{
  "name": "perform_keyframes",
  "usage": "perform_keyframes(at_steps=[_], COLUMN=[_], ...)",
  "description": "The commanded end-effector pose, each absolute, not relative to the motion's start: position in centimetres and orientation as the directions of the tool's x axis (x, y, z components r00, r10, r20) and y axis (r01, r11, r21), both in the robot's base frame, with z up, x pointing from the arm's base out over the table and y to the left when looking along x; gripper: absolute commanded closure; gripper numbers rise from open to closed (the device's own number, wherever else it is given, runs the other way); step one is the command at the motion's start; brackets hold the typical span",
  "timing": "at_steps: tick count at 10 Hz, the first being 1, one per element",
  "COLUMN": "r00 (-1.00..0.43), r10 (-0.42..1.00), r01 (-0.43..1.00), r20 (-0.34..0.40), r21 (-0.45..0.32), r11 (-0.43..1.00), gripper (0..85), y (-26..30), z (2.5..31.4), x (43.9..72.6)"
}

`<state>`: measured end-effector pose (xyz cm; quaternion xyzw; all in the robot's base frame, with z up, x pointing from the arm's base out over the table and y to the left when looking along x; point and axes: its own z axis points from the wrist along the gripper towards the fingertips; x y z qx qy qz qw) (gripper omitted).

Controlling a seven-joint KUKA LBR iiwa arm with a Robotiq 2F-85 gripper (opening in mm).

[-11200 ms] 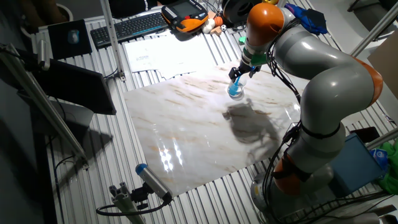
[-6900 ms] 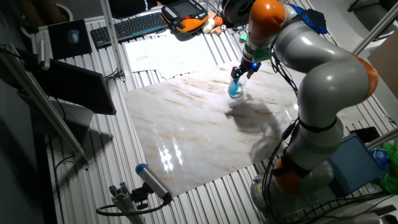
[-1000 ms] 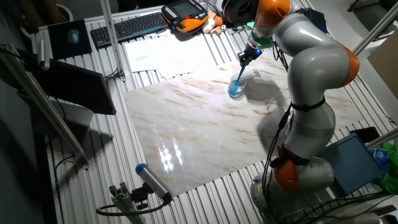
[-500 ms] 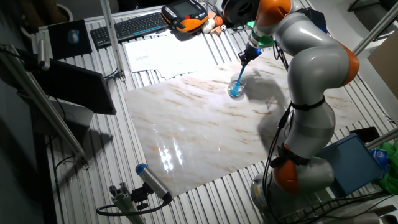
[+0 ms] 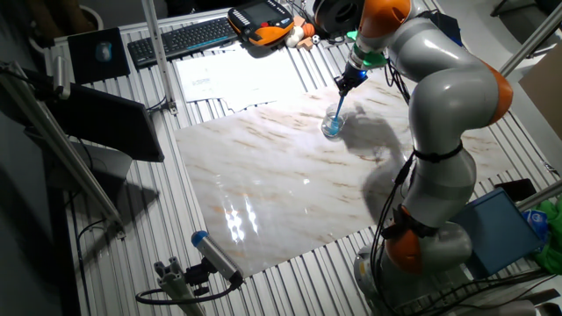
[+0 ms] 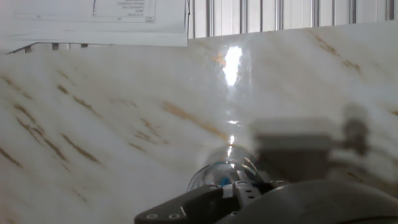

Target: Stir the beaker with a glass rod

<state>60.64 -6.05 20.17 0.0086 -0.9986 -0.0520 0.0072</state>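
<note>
The grey and orange arm (image 5: pixel 448 114) rises from the right edge of the tabletop (image 5: pixel 132 211) and bends over toward its far side, its wrist reaching down above a marble-patterned sheet (image 5: pixel 290 193) that covers the middle of the slatted surface. Beyond the sheet lie white papers (image 5: pixel 219 75), a black keyboard (image 5: pixel 189 35) and an orange and black pendant (image 5: pixel 259 22); near the front edge a thick grey cylinder with a blue tip (image 5: pixel 215 254) lies well apart from the arm. The pincer (image 5: pixel 345 85) hangs above the far right part of the sheet, closed on the upper end of the glass rod (image 5: pixel 339 105), a thin pale blue stick that slants down and to the left. Its lower end sits inside the beaker (image 5: pixel 332 127), a small clear vessel with blue liquid at its bottom, standing upright on the sheet directly below the pincer. In the hand view the beaker (image 6: pixel 219 174) shows just past the dark, blurred pincer (image 6: pixel 245 186) parts at the bottom of the picture, with a spot of blue inside it; the rod itself cannot be made out there.
</note>
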Motion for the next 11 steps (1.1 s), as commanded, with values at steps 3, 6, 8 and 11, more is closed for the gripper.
perform_keyframes(at_steps=[3,6,8,11], r00=[-1.000,-0.999,-0.997,-0.990], r10=[-0.014,0.008,0.061,0.095], r01=[-0.015,0.005,0.056,0.089], r20=[-0.006,-0.033,-0.049,-0.103], r21=[0.087,0.089,0.092,0.056], r11=[0.996,0.996,0.994,0.994], gripper=[85.0,85.0,85.0,85.0], y=[-6.4,-6.0,-4.8,-3.7], z=[21.7,22.3,22.9,22.7], x=[60.4,60.4,59.6,60.9])
